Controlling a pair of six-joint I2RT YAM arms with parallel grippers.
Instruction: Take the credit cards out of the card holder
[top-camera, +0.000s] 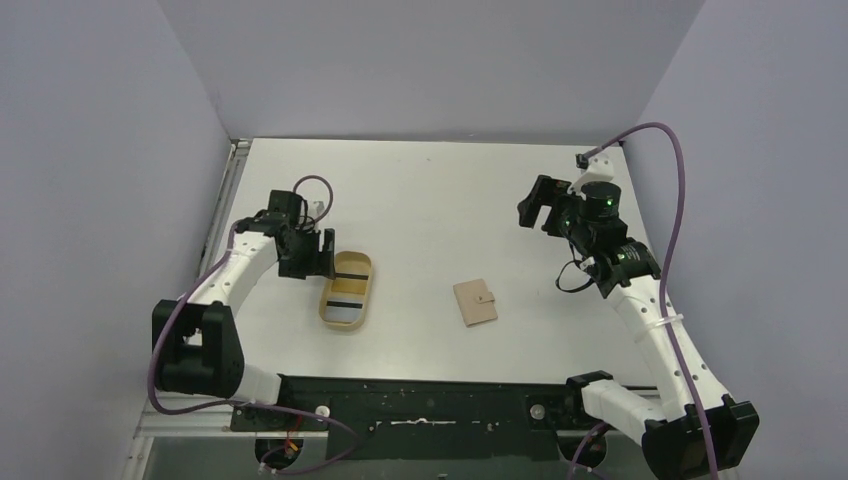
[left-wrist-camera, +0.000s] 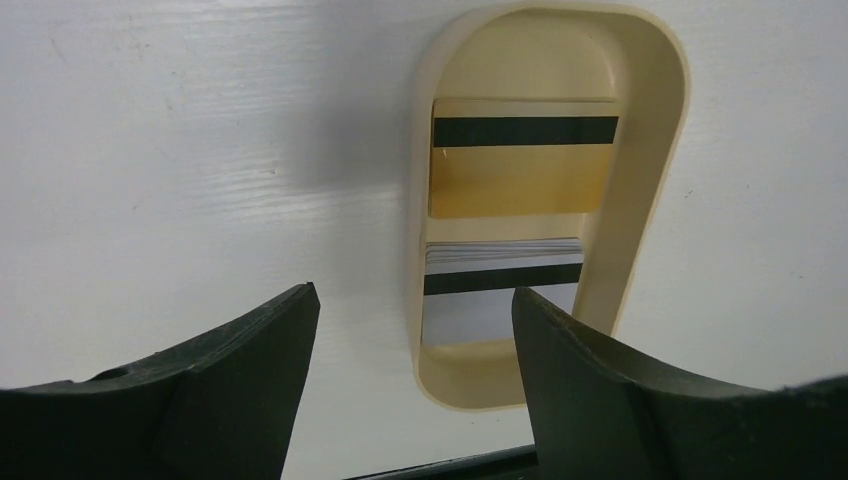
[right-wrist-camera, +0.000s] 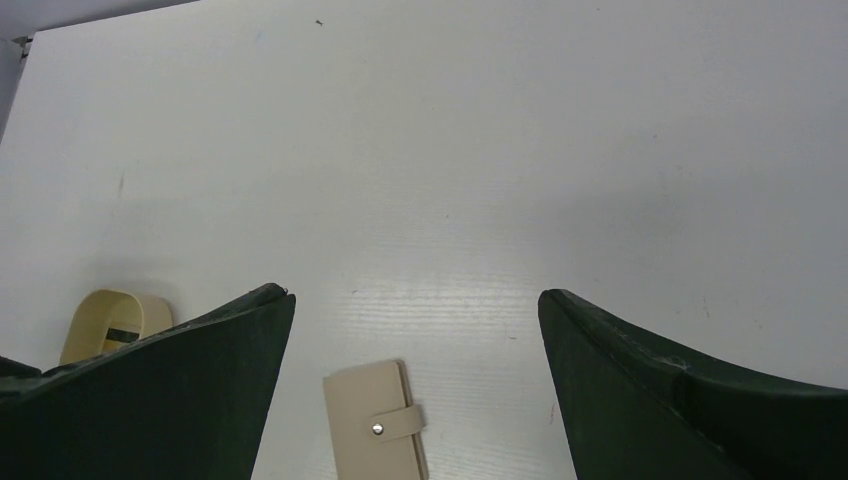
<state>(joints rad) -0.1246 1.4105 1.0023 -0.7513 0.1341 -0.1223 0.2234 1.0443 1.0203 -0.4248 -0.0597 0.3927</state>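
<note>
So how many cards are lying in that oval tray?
2: a gold card at one end of the tray, a whitish card at the other. Edges under the whitish one hint at more stacked beneath.

card holder (top-camera: 475, 302) free, tray (top-camera: 344, 326) well apart

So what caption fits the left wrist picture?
Left hand open near a cream tray holding a gold card and a whitish card, both black-striped.

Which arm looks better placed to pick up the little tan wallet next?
Probably the right. The right gripper is open and points toward the closed wallet, seen between its fingers. The left gripper hangs over the tray with two cards, farther from the wallet.
</note>
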